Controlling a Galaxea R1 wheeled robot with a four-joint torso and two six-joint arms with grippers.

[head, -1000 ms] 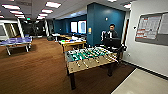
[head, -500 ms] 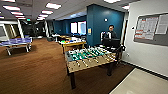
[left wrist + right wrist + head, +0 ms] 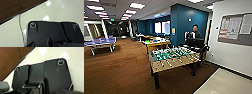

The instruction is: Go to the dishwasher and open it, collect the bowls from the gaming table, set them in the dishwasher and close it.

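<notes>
- Ahead of the robot, across the brown carpet point(image 3: 121, 72), stands the table-football table point(image 3: 172, 58): green field, rods across it, wooden sides, dark legs. It is well apart from both arms.
- No bowls can be made out on it from here; the small shapes on the field are too blurred to name, so where the bowls sit cannot be told yet.
- Beyond it a long table point(image 3: 155, 43) carries colourful clutter, and a blue table-tennis table point(image 3: 100, 42) stands far off to the left.
- A person point(image 3: 195, 32) stands behind the football table beside the teal wall point(image 3: 187, 22); a notice board point(image 3: 235, 28) hangs on the white wall to the right.
- The dishwasher cannot be found in this room view.
- Both wrist cameras look down on pale glossy floor point(image 3: 11, 36), with the carpet's edge running just past the dark mounting plates point(image 3: 50, 33); a thin cable point(image 3: 20, 30) trails across the floor.
- The fingers of either gripper cannot be made out, so how far open they are, or whether they hold anything, cannot be told.
- Handling judgement: small plastic bowls would be light, stiff and a little slippery, hardly fragile. Pinching the rim, one finger inside and one outside, looks the surest hold; a squeeze across the round body may let it slide out.
</notes>
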